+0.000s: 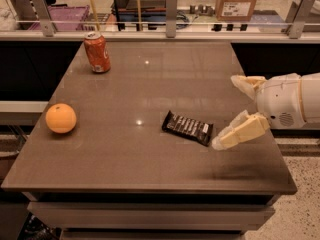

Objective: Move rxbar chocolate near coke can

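Note:
The rxbar chocolate [188, 127], a flat black bar with white lettering, lies on the brown table [150, 84] a little right of centre. The coke can [97, 52] stands upright at the table's far left. My gripper [227, 111] comes in from the right edge, just right of the bar and apart from it. Its two pale fingers [240, 132] are spread wide, one toward the front and one toward the back, with nothing between them.
A round orange fruit [61, 118] sits near the table's left edge. A rail with metal posts [171, 8] runs along the back of the table, with boxes and a purple bin behind it. The table ends at the right, with floor below.

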You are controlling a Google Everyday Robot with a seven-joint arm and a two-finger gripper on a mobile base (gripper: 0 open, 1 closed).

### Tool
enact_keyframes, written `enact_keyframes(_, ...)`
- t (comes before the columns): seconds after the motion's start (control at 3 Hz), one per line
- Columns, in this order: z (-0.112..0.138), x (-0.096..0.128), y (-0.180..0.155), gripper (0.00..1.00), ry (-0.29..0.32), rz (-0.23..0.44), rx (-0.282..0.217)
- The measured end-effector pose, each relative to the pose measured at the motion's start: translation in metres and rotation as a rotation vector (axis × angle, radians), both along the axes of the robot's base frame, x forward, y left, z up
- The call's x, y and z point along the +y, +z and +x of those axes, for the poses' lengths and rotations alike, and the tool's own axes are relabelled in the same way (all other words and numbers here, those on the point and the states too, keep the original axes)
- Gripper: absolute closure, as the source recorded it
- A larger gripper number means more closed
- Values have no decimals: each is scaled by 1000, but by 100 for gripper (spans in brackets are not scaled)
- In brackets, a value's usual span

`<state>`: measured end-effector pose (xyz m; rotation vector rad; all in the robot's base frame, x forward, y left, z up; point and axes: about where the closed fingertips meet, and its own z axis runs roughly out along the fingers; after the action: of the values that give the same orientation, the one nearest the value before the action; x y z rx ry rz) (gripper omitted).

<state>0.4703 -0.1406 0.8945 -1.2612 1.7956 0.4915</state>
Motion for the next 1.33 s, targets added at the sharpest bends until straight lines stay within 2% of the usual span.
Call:
enact_keyframes(0.67, 0, 6, -13, 0, -22, -7, 23)
enact_keyframes(1.33, 12, 17, -39, 0, -25, 52, 13)
